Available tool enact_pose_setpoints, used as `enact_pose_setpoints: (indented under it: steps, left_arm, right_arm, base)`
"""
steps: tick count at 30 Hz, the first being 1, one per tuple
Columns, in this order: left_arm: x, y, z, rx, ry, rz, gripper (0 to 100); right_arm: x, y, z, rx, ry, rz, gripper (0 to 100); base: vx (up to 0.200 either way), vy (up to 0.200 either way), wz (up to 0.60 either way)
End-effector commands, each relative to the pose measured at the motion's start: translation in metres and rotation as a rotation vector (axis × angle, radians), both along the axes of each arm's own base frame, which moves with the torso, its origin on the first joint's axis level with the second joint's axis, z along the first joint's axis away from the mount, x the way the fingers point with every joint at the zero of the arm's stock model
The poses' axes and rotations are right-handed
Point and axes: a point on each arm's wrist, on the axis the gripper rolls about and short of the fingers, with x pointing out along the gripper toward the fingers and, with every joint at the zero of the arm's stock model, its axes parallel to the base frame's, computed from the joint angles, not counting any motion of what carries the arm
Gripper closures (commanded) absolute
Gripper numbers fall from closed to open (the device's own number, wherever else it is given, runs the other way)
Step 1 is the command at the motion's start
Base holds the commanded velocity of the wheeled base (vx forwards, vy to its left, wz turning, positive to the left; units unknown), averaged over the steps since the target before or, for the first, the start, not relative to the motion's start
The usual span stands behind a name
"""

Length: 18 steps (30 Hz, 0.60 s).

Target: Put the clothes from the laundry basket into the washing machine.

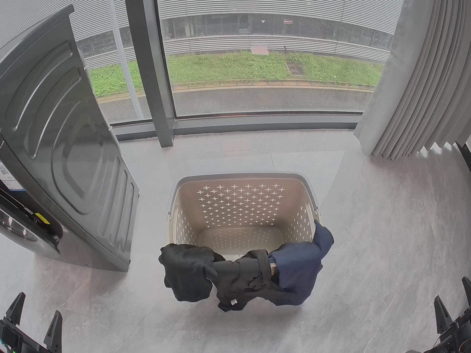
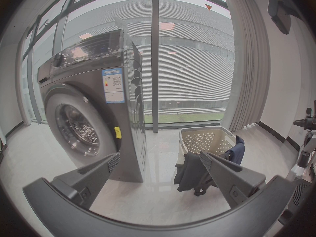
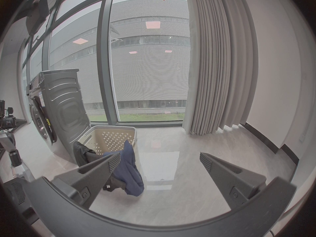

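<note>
A beige laundry basket stands on the floor in the middle. Black clothes and a navy garment hang over its near rim; the inside looks bare. The dark grey washing machine stands at the left with its round drum opening facing the near left. My left gripper is low at the near left, open and holding nothing. My right gripper is low at the near right, open as well.
A floor-to-ceiling window with a dark frame post runs along the back. Grey curtains hang at the back right. Pale tiled floor lies open around the basket and to its right.
</note>
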Motion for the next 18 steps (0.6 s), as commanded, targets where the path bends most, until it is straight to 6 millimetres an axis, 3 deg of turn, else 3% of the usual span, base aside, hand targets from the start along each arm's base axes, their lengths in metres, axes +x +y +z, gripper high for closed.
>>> enact_pose_setpoints:
  steps: [1, 18]
  left_arm:
    - [0.0, 0.0, -0.0052, -0.004, -0.001, 0.0, 0]
    - [0.0, 0.0, -0.0051, -0.011, -0.002, 0.0, 0]
  right_arm:
    - [0.0003, 0.0, -0.0052, -0.001, 0.005, 0.0, 0]
    - [0.0003, 0.0, -0.0052, -0.001, 0.005, 0.0, 0]
  base:
    - [0.0, 0.0, 0.0]
    - [0.0, 0.188, 0.0]
